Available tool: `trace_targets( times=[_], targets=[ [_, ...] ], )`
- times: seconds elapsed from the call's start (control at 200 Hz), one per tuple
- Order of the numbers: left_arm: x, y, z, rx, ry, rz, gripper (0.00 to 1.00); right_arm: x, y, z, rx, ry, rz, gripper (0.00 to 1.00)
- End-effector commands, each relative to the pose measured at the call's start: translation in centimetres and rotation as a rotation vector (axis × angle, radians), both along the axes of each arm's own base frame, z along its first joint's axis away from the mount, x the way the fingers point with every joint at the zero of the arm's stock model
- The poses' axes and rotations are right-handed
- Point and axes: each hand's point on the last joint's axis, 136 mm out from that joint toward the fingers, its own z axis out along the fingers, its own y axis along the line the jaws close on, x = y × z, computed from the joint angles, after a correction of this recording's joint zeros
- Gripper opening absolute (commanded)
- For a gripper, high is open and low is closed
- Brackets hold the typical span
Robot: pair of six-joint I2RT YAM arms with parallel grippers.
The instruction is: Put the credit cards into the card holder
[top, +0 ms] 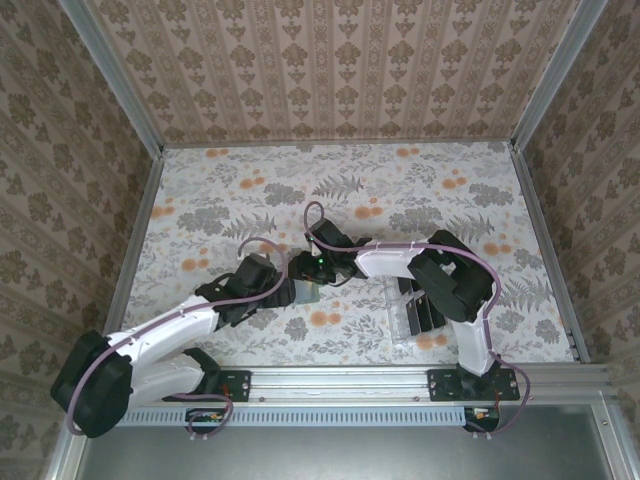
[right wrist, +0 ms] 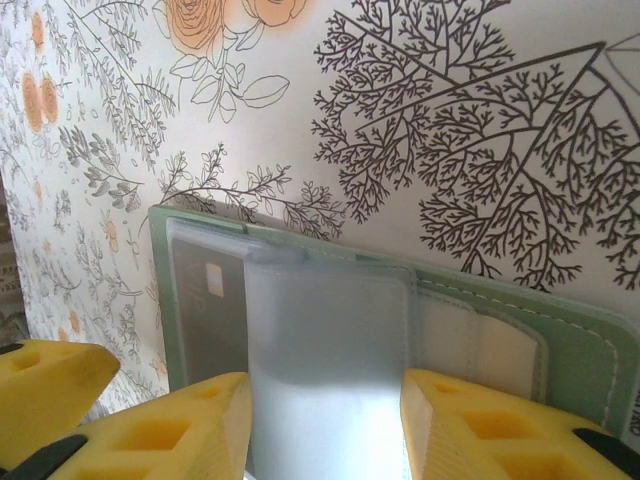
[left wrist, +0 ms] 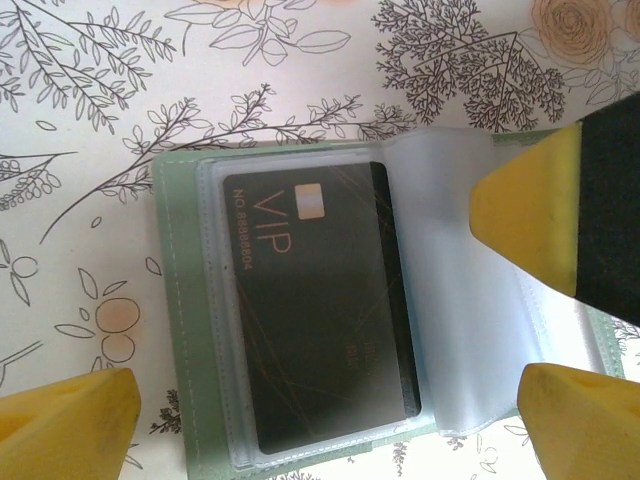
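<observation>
Two arms were seen bolted at the near edge of the table, both reaching in to one spot near its middle. One green wallet was found lying open and flat on the flowered tabletop there, under both grippers.

The left gripper was held over the wallet with its jaws spread wide and nothing between them. One black card was seen already tucked into a clear pocket on the wallet's left half. On it "VIP" could be read in gold beside a small gold chip square. A line beginning "NO" was printed along one edge, its digits too fine to be read with certainty.

Just beside that card, one frosted plastic sleeve was seen raised from the wallet's spine. The right gripper was set around this sleeve, its jaws partly apart, with one yellow fingertip lying over the sleeve's corner. Whether the sleeve was being pinched could not be told.

Further right, apart from the wallet, one clear plastic rack was seen beside the right arm. Dark cards were standing in it, but their number could not be made out.
</observation>
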Motion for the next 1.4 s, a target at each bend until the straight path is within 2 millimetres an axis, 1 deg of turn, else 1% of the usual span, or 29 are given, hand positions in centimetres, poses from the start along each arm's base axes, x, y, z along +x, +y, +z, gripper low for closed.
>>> trace_targets(
  times=[0.0, 0.36, 0.44, 0.53, 0.665, 0.765, 0.855, 0.96, 1.12, 1.39],
  targets=[
    [0.4, -0.5, 0.1, 0.001, -0.018, 0.009, 1.00, -1.4, -1.0, -2.9, -0.045, 0.083, -0.010, 0.46],
    [1.1, -0.9, -0.7, 0.066, -0.021, 0.002, 1.00, -1.5, -1.1, -3.0, -0.041, 0.089, -0.015, 0.46],
    [1.2, -0.7, -1.2, 0.092, -0.013, 0.008, 1.00, -1.4, -1.1, -3.0, -0.039, 0.089, -0.015, 0.46],
    [1.0, 0.0, -2.0, 0.131, -0.001, 0.025, 1.00, -1.4, -1.0, -2.8, -0.035, 0.089, -0.012, 0.46],
    [0.5, 1.2, -3.0, 0.170, 0.021, 0.063, 1.00, -1.2, -1.0, -2.0, -0.020, 0.077, -0.011, 0.46],
    [0.1, 2.0, -3.5, 0.184, 0.033, 0.090, 1.00, -1.0, -1.0, -0.5, 0.009, 0.047, -0.014, 0.47],
    [-0.2, 2.3, -3.8, 0.183, 0.039, 0.104, 1.00, -0.7, -1.5, 0.9, 0.023, 0.018, -0.030, 0.47],
    [-0.4, 2.5, -4.0, 0.178, 0.042, 0.115, 1.00, -0.8, -2.0, 1.8, 0.028, -0.008, -0.044, 0.48],
    [-0.5, 2.6, -4.2, 0.176, 0.043, 0.117, 1.00, -1.0, -2.4, 1.9, 0.028, -0.010, -0.054, 0.48],
    [-0.5, 2.5, -4.2, 0.172, 0.042, 0.115, 1.00, -1.1, -1.9, 1.9, 0.047, -0.009, -0.059, 0.48]
  ],
)
